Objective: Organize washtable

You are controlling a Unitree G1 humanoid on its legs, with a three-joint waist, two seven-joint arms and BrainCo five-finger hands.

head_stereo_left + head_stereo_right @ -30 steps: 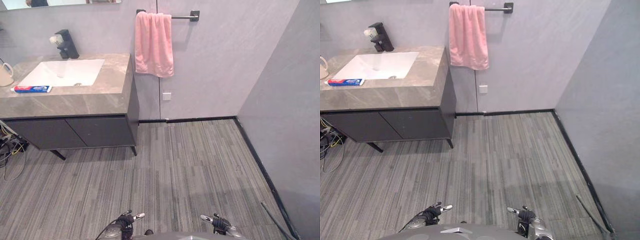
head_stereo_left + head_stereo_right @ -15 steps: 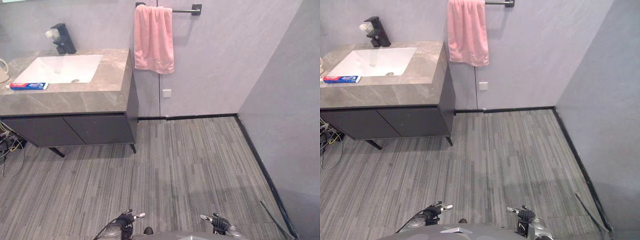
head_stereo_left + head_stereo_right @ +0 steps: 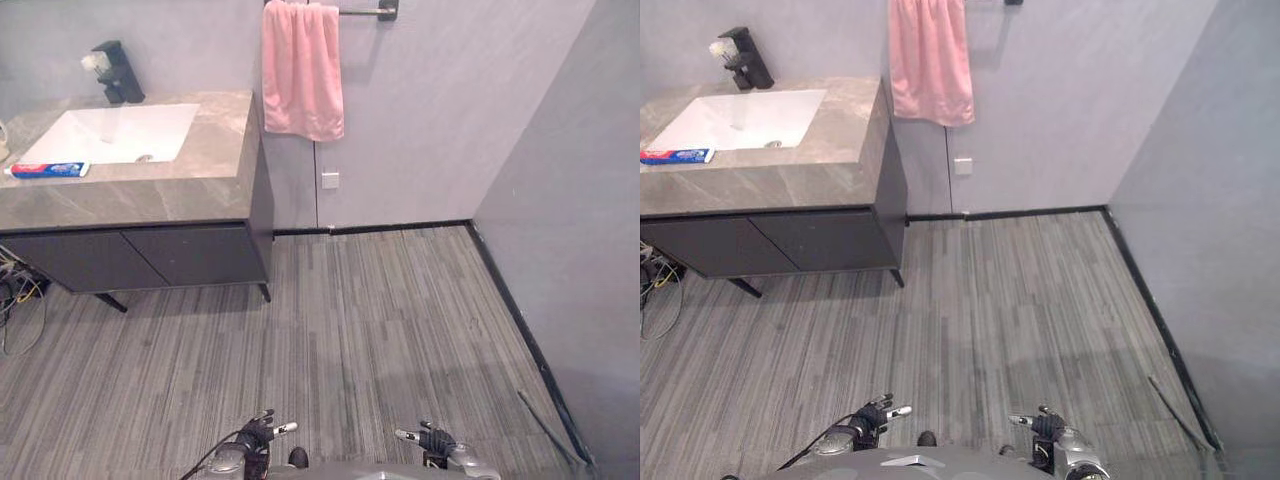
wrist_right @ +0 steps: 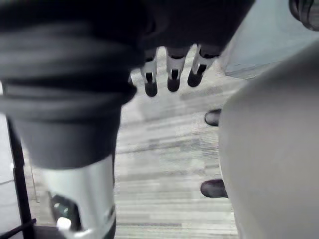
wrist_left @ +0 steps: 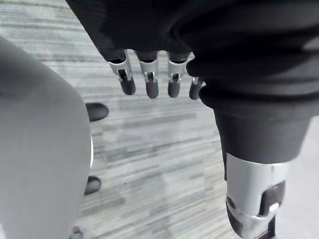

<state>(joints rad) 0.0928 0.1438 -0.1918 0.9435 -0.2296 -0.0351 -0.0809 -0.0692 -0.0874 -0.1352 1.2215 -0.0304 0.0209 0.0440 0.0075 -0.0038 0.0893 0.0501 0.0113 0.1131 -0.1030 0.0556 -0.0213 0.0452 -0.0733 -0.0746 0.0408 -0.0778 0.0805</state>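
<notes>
The washtable (image 3: 150, 195) stands at the far left, a grey stone top over dark cabinet doors. Set into it is a white sink (image 3: 110, 133) with a black faucet (image 3: 113, 73) behind it. A red, white and blue toothpaste tube (image 3: 47, 170) lies on the counter by the sink's front left corner. A pink towel (image 3: 301, 70) hangs from a wall bar just right of the counter. My left hand (image 3: 262, 432) and right hand (image 3: 432, 438) hang low by my sides, far from the washtable. Both are open and empty, with relaxed fingers (image 5: 149, 82) (image 4: 172, 74) over the floor.
Grey striped flooring (image 3: 380, 320) stretches between me and the washtable. Loose cables (image 3: 15, 290) lie on the floor under its left end. A white wall socket (image 3: 329, 180) sits below the towel. A grey wall (image 3: 570, 200) closes the right side, with a thin dark rod (image 3: 545, 425) at its base.
The whole picture has shifted, so the camera has moved; the washtable and towel now sit a little higher and further left. Both hands hang as before.
</notes>
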